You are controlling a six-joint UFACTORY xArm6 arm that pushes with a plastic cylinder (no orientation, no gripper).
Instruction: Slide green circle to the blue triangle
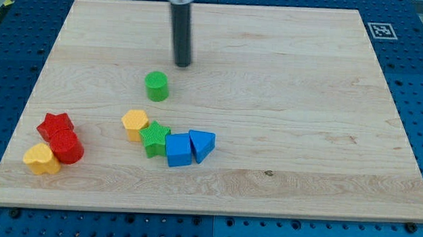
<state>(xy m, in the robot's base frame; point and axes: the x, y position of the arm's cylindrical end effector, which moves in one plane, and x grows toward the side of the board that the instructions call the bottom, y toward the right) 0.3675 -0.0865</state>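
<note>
My tip point(182, 64) stood on the worktop point(305, 101) near the view's top, at about one o'clock from the green circle point(156, 85), near it but apart, with bare wood showing between the two. There was no gripper on this arm to be wide, narrow or holding anything; the rod simply ended in the tip, and it touched no block.

The green circle sat alone, left of the board's middle. The blue triangle point(202, 144) lay at roughly five o'clock from it, well apart, at the right end of a close row of blocks. Just at nine o'clock from the triangle, touching it, was a blue cube point(178, 150); next to that a green star point(154, 138), and at ten o'clock from the star a yellow hexagon-like block point(135, 123). Far off at the view's lower left were a red star point(55, 125), a red cylinder point(67, 146) and a yellow block point(42, 158), bunched together.

I judged the task barely begun: the circle had not yet reached the triangle, and the whole slide remained. The tip's place above and slightly right of the circle suited a downward push, though a straight push would likely have driven the circle into the green star or blue cube. Moving the tip round toward eleven o'clock of the circle would have aimed it better at the triangle.
</note>
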